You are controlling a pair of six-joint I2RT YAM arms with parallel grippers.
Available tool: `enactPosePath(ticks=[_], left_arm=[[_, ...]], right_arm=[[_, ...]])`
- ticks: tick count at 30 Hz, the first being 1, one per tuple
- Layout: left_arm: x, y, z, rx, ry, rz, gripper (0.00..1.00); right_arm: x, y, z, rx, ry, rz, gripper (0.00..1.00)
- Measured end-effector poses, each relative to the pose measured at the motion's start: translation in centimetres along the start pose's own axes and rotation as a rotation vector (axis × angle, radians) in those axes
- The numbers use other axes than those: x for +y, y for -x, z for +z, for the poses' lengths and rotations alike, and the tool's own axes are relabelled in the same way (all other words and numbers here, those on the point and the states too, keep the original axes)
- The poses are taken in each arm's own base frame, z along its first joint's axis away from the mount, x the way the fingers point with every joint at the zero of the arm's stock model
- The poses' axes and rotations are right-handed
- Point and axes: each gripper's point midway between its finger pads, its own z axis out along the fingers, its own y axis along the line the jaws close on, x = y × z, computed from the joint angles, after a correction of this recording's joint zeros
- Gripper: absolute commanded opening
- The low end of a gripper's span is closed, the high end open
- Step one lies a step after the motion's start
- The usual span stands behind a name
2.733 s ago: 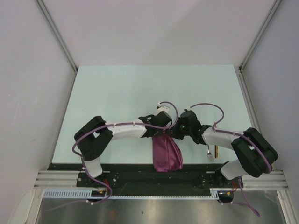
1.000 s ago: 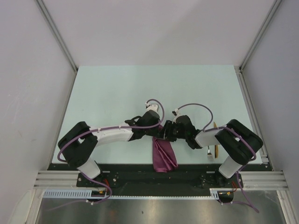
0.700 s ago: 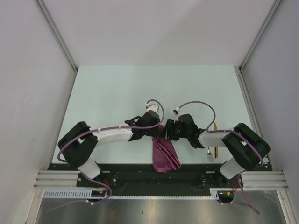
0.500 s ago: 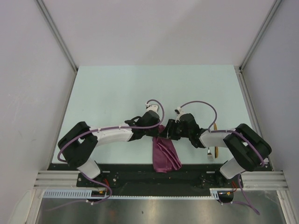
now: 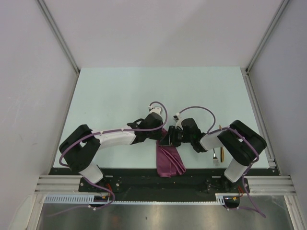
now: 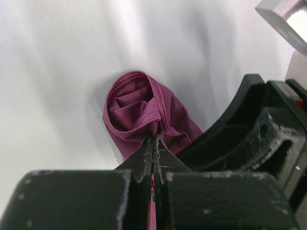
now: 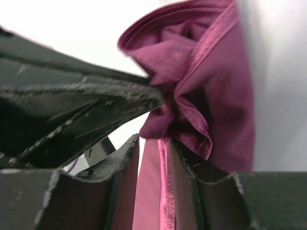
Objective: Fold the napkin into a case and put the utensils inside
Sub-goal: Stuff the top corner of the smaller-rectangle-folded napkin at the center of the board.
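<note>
The napkin point(image 5: 170, 162) is a plain plum-magenta with no print, darker in its creases, against a pale mint-green surface point(image 5: 120, 96). The left gripper point(image 6: 153, 140) and right gripper point(image 7: 152, 141) are scuffed matt black, on white-and-black arms point(image 5: 117, 139) trailing purple cables point(image 5: 115, 130). There is a silver utensil point(image 5: 214, 155) and a golden-yellow utensil point(image 5: 221, 154).

Pale green tbl point(image 5: 120, 96), white walls point(image 5: 168, 28)
</note>
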Motion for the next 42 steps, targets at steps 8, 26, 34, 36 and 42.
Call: enactPosePath(ticks=[8, 26, 34, 36, 42], left_arm=[[0.3, -0.1, 0.1, 0.004, 0.002, -0.004, 0.00], [0.4, -0.4, 0.1, 0.015, -0.002, -0.007, 0.00], [0.5, -0.4, 0.1, 0.016, -0.001, -0.009, 0.00], [0.5, -0.4, 0.1, 0.016, -0.003, -0.011, 0.00], [0.9, -0.7, 0.2, 0.031, -0.008, -0.025, 0.00]], right_arm=[[2.3, 2.2, -2.5, -0.019, 0.054, -0.073, 0.38], [-2.4, 6.0, -5.4, -0.075, -0.083, -0.079, 0.40], [-0.2, 2.4, -3.2, 0.022, -0.033, -0.206, 0.43], [0.2, 1.9, -2.8, 0.028, -0.028, -0.256, 0.47], [0.5, 1.8, -1.6, -0.001, -0.073, -0.419, 0.58]])
